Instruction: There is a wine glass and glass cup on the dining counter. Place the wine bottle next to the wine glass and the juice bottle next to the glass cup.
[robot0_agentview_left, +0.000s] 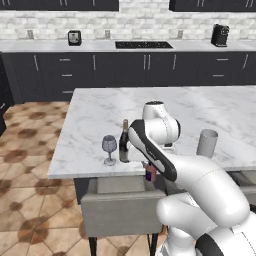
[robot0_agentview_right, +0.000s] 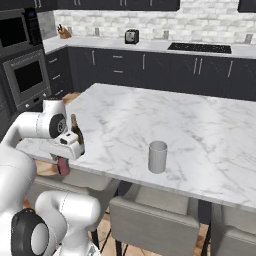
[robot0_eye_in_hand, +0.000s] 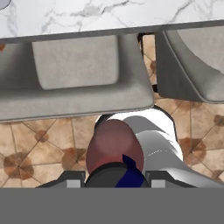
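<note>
My gripper (robot0_agentview_right: 63, 161) is shut on the juice bottle (robot0_agentview_left: 150, 173), a small purple-red bottle held in the air just off the near edge of the dining counter (robot0_agentview_left: 200, 110), above a chair. In the hand view the juice bottle (robot0_eye_in_hand: 114, 146) sits between the fingertips (robot0_eye_in_hand: 72, 178). The wine bottle (robot0_agentview_left: 124, 142) stands upright on the counter near its front edge, close to the right of the wine glass (robot0_agentview_left: 109, 148). The glass cup (robot0_agentview_left: 207, 143) stands further right, an arm's width from the bottles. From the right base view, the glass cup (robot0_agentview_right: 157, 156) is right of my hand.
Grey chairs (robot0_agentview_left: 122, 205) are tucked under the counter's near side directly below my hand; two of them (robot0_eye_in_hand: 78, 78) appear in the hand view. Tiled floor lies beneath. The wall counter (robot0_agentview_left: 150, 46) with a toaster and coffee machine runs along the back.
</note>
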